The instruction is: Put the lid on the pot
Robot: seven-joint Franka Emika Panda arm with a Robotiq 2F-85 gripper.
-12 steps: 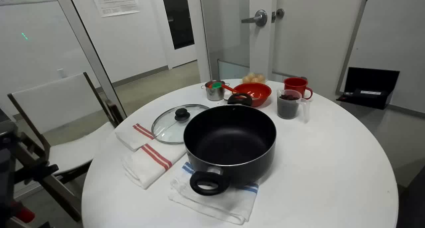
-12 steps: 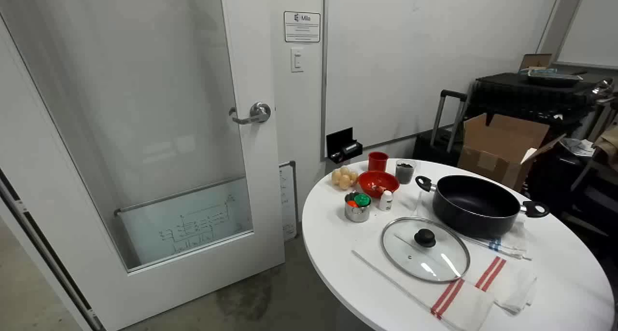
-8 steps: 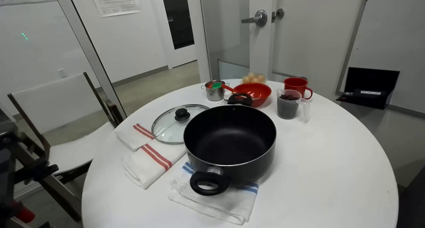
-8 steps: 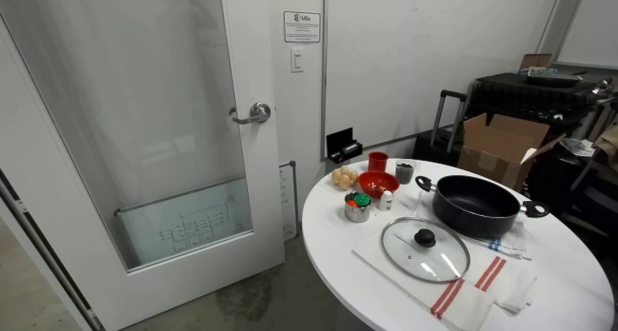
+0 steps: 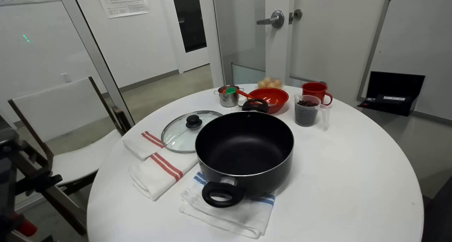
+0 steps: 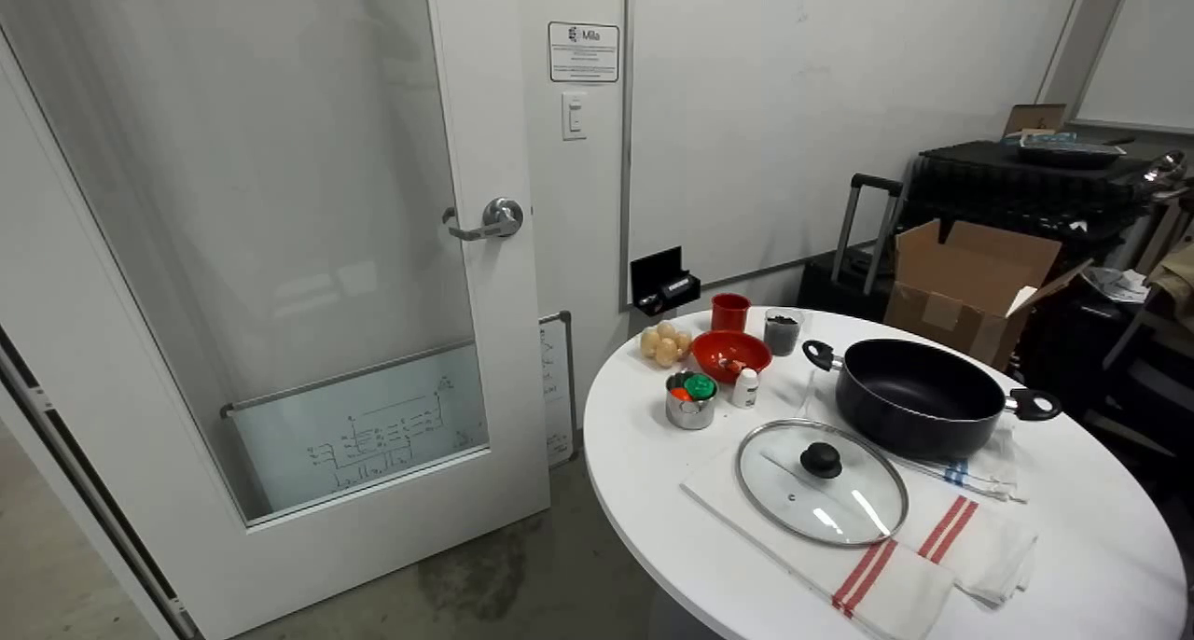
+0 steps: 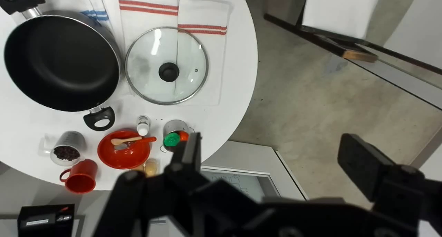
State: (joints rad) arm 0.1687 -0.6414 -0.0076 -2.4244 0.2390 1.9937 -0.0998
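The lid is round clear glass with a metal rim and black knob. It lies knob up, partly over folded towels, in both exterior views (image 5: pixel 180 138) (image 6: pixel 784 491) and in the wrist view (image 7: pixel 152 81). The pot is wide and black with two loop handles; it stands open beside the lid (image 5: pixel 243 146) (image 6: pixel 914 388) (image 7: pixel 62 60). In an exterior view the pot hides part of the lid's rim. My gripper (image 7: pixel 270 136) shows only in the wrist view. Its fingers are wide apart with nothing between them, and the floor beyond the table edge shows through the gap.
Red-striped towels (image 5: pixel 159 175) lie by the lid; a blue-striped towel (image 5: pixel 229 217) lies under the pot. A red bowl (image 7: pixel 121 157), steel cup (image 6: pixel 690 411), white bottle (image 6: pixel 745 390), measuring cup (image 5: pixel 305 113) and red mug (image 5: pixel 314 90) stand nearby. A chair (image 5: pixel 70 111) stands beside the table.
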